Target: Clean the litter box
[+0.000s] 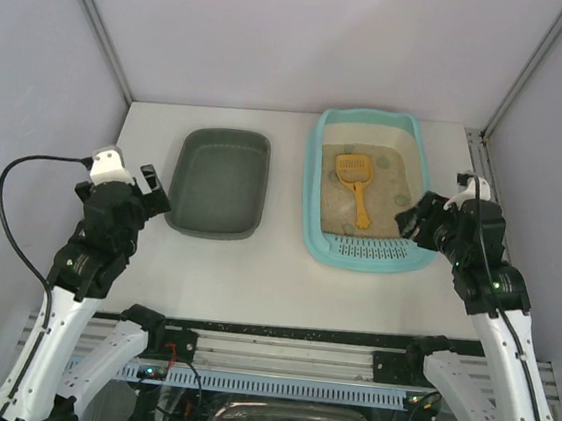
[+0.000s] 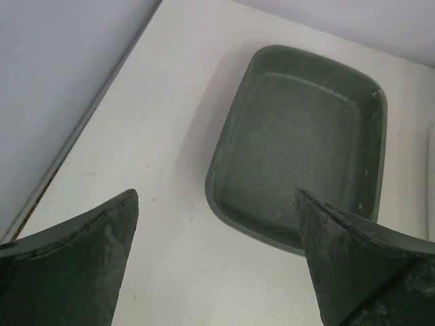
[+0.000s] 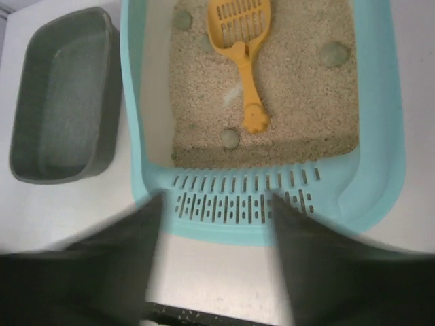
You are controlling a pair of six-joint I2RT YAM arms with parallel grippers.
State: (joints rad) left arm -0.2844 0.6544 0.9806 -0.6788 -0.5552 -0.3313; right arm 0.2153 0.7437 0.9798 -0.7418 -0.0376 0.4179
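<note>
Where the wrist views allow judgement, you may record this: the litter box sits at the far right of the desk, its perforated strip at the near end. An orange scoop lies on the sand, handle toward that strip. Your right pincer is at the box's near right corner, fingers blurred but apart, gripping nothing. Your left pincer is wide open, holding nothing, near the grey-green tub left of the box.
</note>
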